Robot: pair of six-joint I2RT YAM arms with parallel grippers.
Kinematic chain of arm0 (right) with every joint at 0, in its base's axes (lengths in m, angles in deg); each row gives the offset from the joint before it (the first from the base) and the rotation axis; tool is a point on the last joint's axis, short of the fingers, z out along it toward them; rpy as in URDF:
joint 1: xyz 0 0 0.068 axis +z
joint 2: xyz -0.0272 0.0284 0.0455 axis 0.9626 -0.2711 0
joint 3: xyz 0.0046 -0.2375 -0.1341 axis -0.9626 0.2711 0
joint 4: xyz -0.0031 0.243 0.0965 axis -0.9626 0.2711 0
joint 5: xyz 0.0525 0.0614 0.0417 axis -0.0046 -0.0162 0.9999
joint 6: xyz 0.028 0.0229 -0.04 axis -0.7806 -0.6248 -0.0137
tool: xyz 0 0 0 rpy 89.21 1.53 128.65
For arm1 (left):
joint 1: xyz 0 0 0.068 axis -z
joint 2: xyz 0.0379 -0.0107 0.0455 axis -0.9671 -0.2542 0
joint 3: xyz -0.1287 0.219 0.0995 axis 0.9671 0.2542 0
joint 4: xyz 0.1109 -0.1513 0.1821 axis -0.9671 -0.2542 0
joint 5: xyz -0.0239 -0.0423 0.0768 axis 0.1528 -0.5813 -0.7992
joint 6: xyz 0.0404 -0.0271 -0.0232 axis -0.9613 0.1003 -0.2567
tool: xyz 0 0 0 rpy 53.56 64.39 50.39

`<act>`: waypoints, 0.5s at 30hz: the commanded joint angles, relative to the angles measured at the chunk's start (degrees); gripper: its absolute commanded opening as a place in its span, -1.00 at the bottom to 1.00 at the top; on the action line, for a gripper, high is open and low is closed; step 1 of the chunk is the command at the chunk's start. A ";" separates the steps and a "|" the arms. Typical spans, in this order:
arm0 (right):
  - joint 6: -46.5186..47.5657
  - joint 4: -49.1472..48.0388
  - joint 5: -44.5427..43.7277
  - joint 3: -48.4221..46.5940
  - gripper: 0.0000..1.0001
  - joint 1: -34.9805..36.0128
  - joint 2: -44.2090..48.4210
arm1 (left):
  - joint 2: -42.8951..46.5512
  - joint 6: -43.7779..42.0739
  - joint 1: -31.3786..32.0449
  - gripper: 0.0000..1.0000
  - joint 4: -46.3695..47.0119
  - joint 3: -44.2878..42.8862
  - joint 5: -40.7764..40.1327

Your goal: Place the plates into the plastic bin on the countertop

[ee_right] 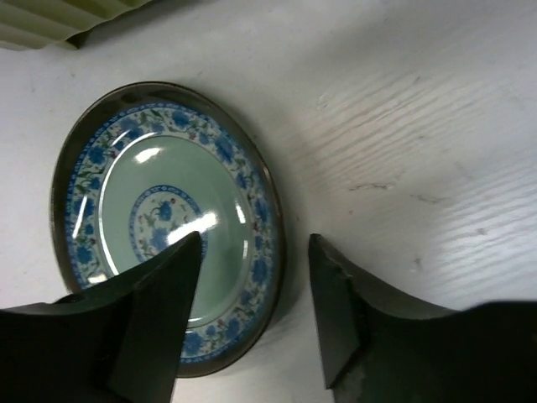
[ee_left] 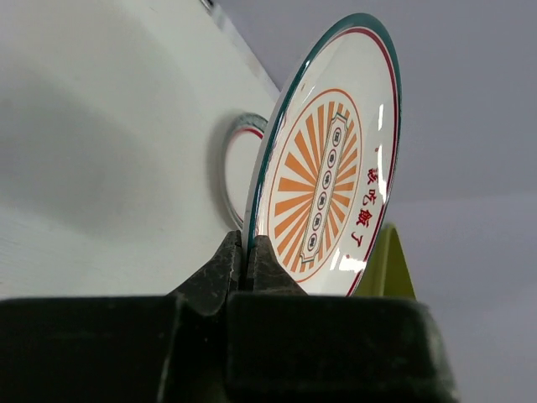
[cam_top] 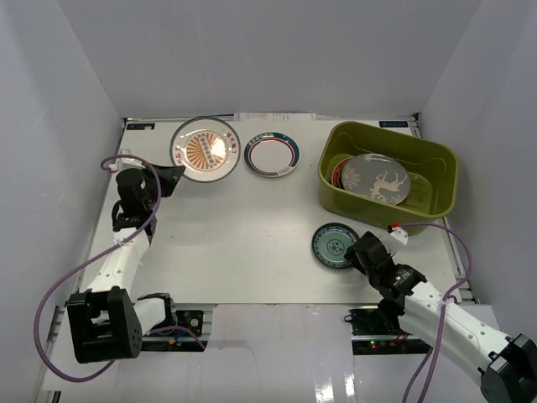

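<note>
My left gripper (cam_top: pixel 174 174) is shut on the near-left rim of the orange sunburst plate (cam_top: pixel 205 149), at the back left of the white countertop (cam_top: pixel 243 235); the left wrist view shows the jaws pinched on that plate (ee_left: pixel 327 168). My right gripper (cam_top: pixel 356 249) is open, its jaws astride the right rim of the small blue-green patterned plate (cam_top: pixel 334 244), which also shows in the right wrist view (ee_right: pixel 168 218). The olive-green bin (cam_top: pixel 388 172) at the back right holds a grey plate (cam_top: pixel 375 179) over a red-rimmed one. A teal-and-red rimmed plate (cam_top: pixel 271 154) lies beside the sunburst plate.
Pale grey walls enclose the countertop on three sides. A purple cable (cam_top: pixel 59 294) loops off the left arm, and another trails by the right arm near the table's right edge.
</note>
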 commanded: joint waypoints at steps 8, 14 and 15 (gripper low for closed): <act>-1.54 -7.81 12.03 4.02 -0.85 0.26 1.50 | 3.76 0.05 15.35 -1.00 2.61 -9.03 6.98; 7.69 -0.18 13.46 -10.55 -0.84 1.75 9.25 | -3.79 -1.79 23.96 -1.00 4.46 -17.36 7.77; 9.01 0.88 13.11 -16.32 -0.85 1.67 9.52 | -5.19 -1.88 24.93 -1.00 4.81 -18.61 7.78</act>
